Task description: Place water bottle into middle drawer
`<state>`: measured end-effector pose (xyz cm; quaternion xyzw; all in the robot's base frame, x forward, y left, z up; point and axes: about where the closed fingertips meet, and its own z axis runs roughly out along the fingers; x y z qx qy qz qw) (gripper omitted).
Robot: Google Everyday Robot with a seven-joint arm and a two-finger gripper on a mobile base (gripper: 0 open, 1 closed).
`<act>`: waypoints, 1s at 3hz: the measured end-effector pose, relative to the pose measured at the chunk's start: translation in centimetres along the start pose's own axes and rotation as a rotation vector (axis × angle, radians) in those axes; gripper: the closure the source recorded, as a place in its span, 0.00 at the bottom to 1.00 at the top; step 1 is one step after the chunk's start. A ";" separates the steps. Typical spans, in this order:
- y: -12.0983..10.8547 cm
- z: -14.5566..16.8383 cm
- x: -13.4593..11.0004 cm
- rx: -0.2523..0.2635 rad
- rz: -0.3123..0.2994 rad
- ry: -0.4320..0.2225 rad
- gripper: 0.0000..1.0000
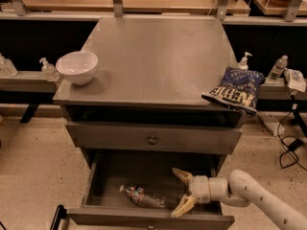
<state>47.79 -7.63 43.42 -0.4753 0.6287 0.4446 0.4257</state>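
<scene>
The middle drawer [139,169] stands pulled out at 6 o'clock in the camera view, the lowest tier of the grey metal desk [158,56]. The water bottle [143,197] lies on its side on the drawer floor, near the front edge and slightly left of centre, with the white cap pointing toward 9 o'clock. Its body is clear crinkled plastic with a reddish-and-white label band; the print on the band cannot be read. The gripper [179,191] sits inside the drawer just beside the bottle's base, at 3 o'clock from it and not touching it. Its two tan fingers [180,174] are spread wide, one toward 12 o'clock and one toward 6 o'clock. The white arm [259,198] enters from 4 o'clock and reaches nearly level over the drawer's right front corner. Above the open drawer is a shut drawer front [192,139] with a small round knob [152,140]. On the desk top, a white bowl [76,67] stands at the 9 o'clock edge. A dark blue chip bag [235,90] overhangs the 3 o'clock corner; its large white capitals appear to read "KETTLE". Pump dispenser bottles [48,69] stand on the ledges behind.
</scene>
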 end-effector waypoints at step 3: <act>1.8 -0.3 -3.9 -0.063 -0.015 -0.073 0.00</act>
